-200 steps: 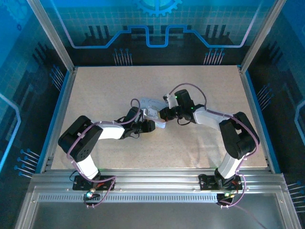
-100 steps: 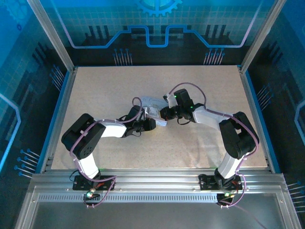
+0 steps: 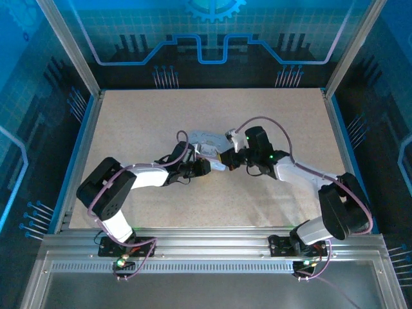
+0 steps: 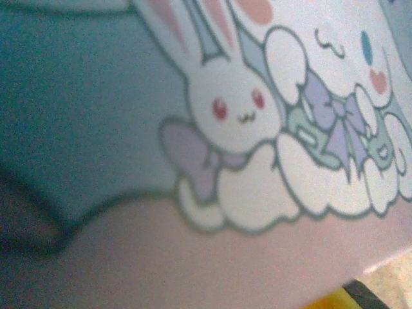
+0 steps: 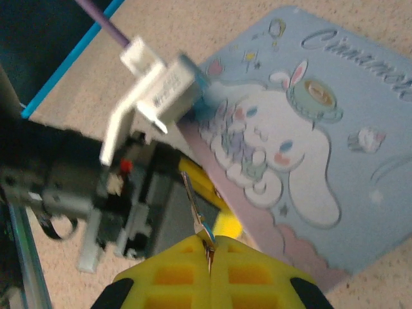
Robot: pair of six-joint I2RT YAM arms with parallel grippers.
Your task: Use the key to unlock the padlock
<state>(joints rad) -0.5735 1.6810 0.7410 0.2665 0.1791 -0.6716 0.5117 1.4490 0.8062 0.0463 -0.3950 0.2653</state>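
Observation:
A grey-blue tin box (image 5: 302, 129) with a cartoon rabbit on its lid lies mid-table (image 3: 207, 140). My left gripper (image 3: 206, 165) is at its near edge; one yellow finger (image 5: 205, 183) runs along that edge, the jaws part open beside the tin box. The lid picture (image 4: 257, 129) is very close and blurred in the left wrist view. My right gripper (image 5: 210, 248) is shut on a small silvery key (image 5: 195, 205), whose blade points at the left gripper's dark body (image 5: 129, 193), just beside the tin. In the top view it (image 3: 226, 161) sits right of the left gripper. The padlock is hidden.
Both arms meet over the middle of the speckled beige table (image 3: 129, 122). Blue rails and metal frame posts (image 3: 76, 148) border the table. A purple cable and white connector (image 5: 161, 87) on the left wrist hang close above the key.
The right arm's elbow has swung out to the right and lower, while its gripper stays by the tin with the key. The left gripper has narrowed beside the tin's edge.

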